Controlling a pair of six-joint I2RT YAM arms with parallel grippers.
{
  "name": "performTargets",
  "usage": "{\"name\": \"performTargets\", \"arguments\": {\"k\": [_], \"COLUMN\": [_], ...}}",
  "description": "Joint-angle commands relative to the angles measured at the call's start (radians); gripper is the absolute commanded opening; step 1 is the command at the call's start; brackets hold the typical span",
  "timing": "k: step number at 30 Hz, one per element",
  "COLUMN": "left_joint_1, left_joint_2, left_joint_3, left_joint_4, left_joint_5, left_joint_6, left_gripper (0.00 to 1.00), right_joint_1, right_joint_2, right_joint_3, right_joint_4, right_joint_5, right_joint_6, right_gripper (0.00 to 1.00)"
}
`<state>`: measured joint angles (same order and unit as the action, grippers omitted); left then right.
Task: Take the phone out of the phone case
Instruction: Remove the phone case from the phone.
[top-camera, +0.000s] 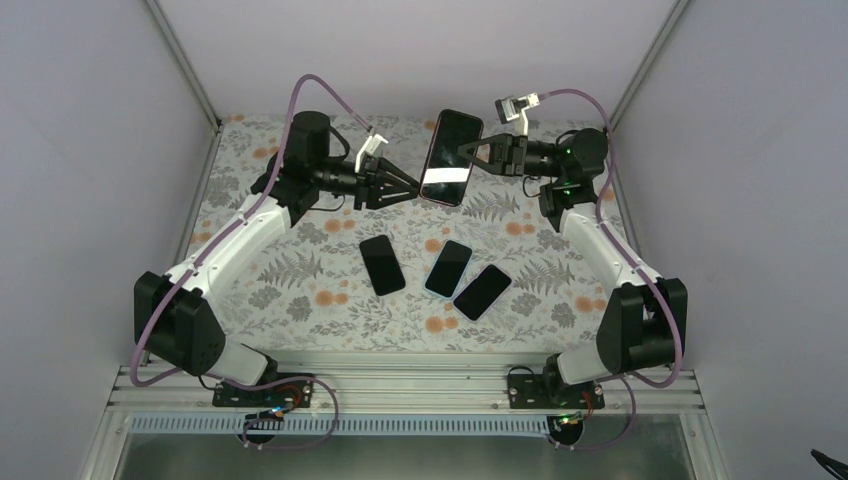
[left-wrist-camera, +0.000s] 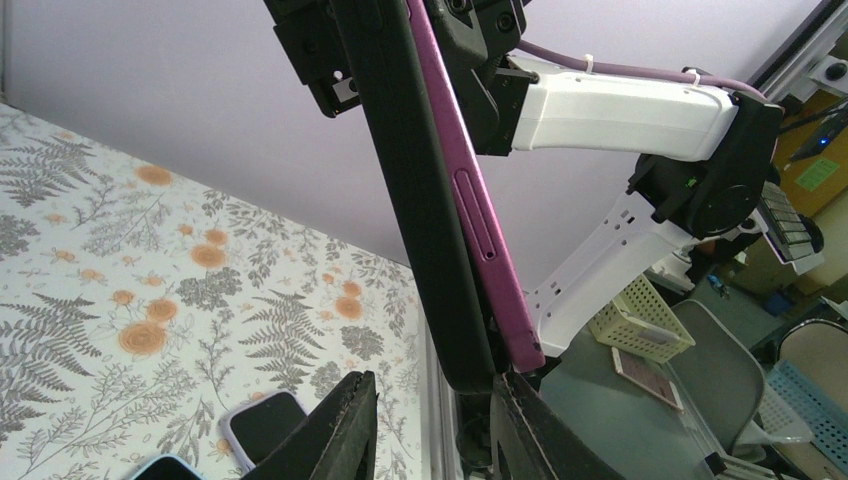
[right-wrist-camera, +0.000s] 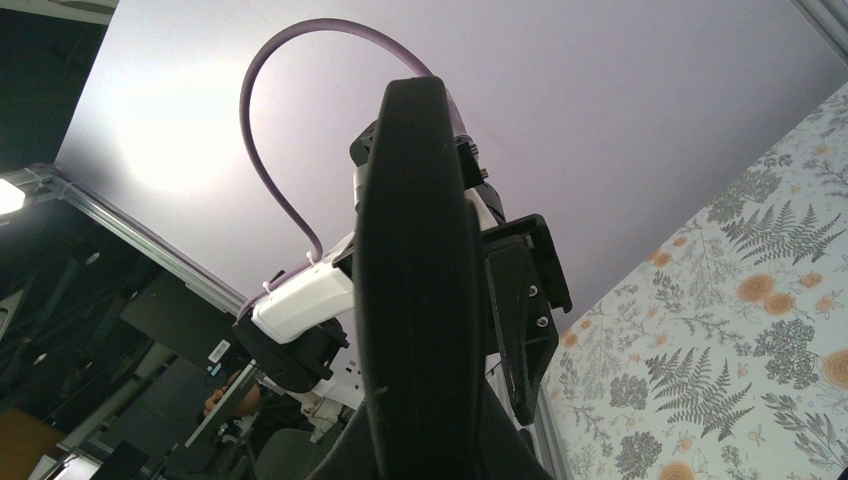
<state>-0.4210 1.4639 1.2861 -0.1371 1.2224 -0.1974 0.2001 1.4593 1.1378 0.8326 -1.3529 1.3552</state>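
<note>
The phone (top-camera: 450, 158) hangs in the air over the far part of the table, screen up, with a black phone case on it. My right gripper (top-camera: 472, 152) is shut on its right edge. In the right wrist view the black case (right-wrist-camera: 415, 270) rises from between that gripper's (right-wrist-camera: 425, 432) fingers. My left gripper (top-camera: 412, 190) sits at the phone's lower left corner. In the left wrist view its jaws (left-wrist-camera: 435, 382) stand apart. The magenta phone and black case end just above them, close to the right finger (left-wrist-camera: 545, 435).
Three other phones (top-camera: 382, 264) (top-camera: 448, 268) (top-camera: 482, 291) lie flat on the flowered mat (top-camera: 300, 270) below the held one. A pale-cased phone (left-wrist-camera: 262, 425) shows beneath my left fingers. Enclosure walls stand close behind and at both sides.
</note>
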Motion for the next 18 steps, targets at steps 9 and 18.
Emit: {"name": "performTargets", "arguments": {"k": [9, 18], "left_joint_1": [0.021, 0.018], "left_joint_2": [0.031, 0.035], "left_joint_3": [-0.010, -0.001], "left_joint_4": [-0.025, -0.034], "left_joint_5": [-0.168, -0.179], "left_joint_6": [0.002, 0.007], "left_gripper": [0.29, 0.29], "right_joint_1": [0.038, 0.062], "right_joint_2": [-0.071, -0.075], "right_joint_3": [0.006, 0.024], "right_joint_4": [0.028, -0.078], "right_joint_5": [-0.046, -0.053], "right_joint_6": [-0.010, -0.125], "right_gripper": [0.04, 0.04]}}
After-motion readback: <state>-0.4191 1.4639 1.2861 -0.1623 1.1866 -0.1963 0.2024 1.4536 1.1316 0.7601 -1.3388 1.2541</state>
